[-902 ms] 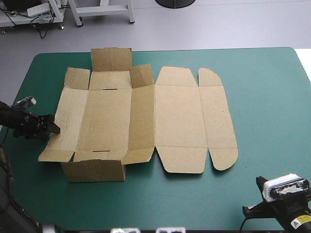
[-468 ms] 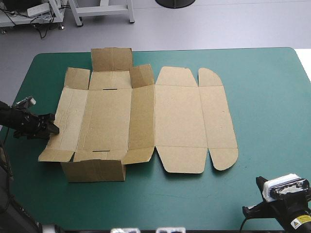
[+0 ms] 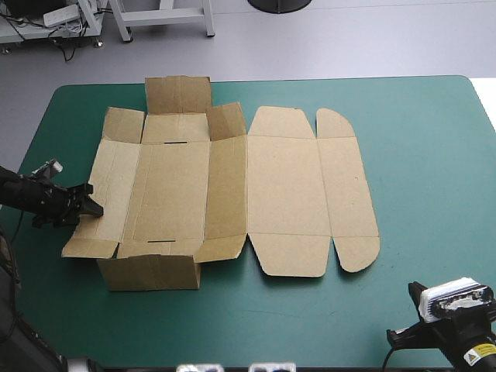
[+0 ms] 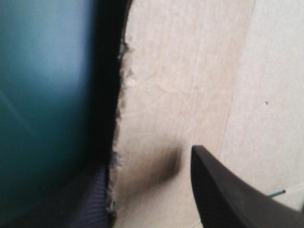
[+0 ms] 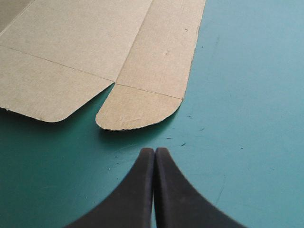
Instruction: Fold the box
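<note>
The brown box [image 3: 287,194] lies as a mostly flat cut sheet on the left and middle of the teal-green cover. Its near flap [image 3: 151,271] and far flap [image 3: 178,94] stand raised. My left gripper [image 3: 85,204] is at the sheet's left edge. In the left wrist view this gripper [image 4: 149,159] is open and straddles the rough edge of the left panel [image 4: 180,85], with one finger [image 4: 228,190] above the board and the other low beside it. My right gripper [image 5: 154,151] is shut on nothing near the table's front right corner, with the sheet's rounded flap [image 5: 137,111] just ahead of it.
The right side of the teal-green cover [image 3: 426,155] lies open beyond the sheet's rounded flaps. The table's left edge [image 3: 31,155] runs close behind my left gripper. A strip of cover [image 3: 310,310] separates the sheet from the front edge.
My left gripper has shifted slightly toward the table's front and further onto the sheet's left edge. The right arm and the sheet have not moved.
</note>
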### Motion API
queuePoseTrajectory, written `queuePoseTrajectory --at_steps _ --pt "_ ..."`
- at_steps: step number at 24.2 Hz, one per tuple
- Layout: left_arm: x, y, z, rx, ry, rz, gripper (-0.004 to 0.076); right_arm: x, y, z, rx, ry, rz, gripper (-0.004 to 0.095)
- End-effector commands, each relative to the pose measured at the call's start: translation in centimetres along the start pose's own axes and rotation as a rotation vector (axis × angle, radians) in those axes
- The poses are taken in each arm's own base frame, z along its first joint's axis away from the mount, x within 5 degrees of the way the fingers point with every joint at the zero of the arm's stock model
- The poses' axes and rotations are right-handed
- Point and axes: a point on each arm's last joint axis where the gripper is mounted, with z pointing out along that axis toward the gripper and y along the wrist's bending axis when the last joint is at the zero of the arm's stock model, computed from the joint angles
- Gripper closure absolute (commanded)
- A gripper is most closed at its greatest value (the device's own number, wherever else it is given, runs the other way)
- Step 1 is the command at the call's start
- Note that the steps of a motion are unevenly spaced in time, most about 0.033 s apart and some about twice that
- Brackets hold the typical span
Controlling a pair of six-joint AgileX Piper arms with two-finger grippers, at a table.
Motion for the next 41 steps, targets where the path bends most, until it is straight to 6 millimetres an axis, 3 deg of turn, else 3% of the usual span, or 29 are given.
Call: queuePoseTrajectory --at_steps 1,5,16,19,21,26,29,36,41 --pt "0.5 -2.1 -1.0 0.109 0.011 -0.001 0.0384 -1.2 -0.2 -0.3 0.016 -0.074 0.007 0.0925" --pt "0.4 -3.5 -0.1 0.118 0.037 0.035 0.0449 -1.2 -0.2 -0.3 0.017 -0.076 0.007 0.0925" --pt "0.8 -9.1 3.6 0.108 0.173 0.164 0.0461 -1.3 -0.2 -0.3 0.019 -0.082 0.007 0.0925" --pt "0.7 -10.8 4.2 0.185 0.160 0.160 0.0573 -1.3 -0.2 -0.3 0.019 -0.082 0.007 0.0925" --pt "0.6 -11.6 4.3 0.232 0.143 0.149 0.0626 -1.3 -0.2 -0.3 0.019 -0.082 0.007 0.0925" --pt "0.4 -12.6 4.3 0.301 0.118 0.126 0.0652 -1.3 -0.2 -0.3 0.019 -0.082 0.007 0.0925" --pt "0.3 -12.8 4.3 0.323 0.108 0.116 0.0733 -1.3 -0.2 -0.3 0.019 -0.082 0.007 0.0925" --pt "0.8 -12.7 3.9 0.235 0.135 0.167 0.0734 -1.3 -0.2 -0.3 0.020 -0.084 0.007 0.0925" --pt "1.4 -14.6 2.5 0.109 0.142 0.277 0.0734 -1.3 -0.2 -0.3 0.021 -0.085 0.007 0.0925"
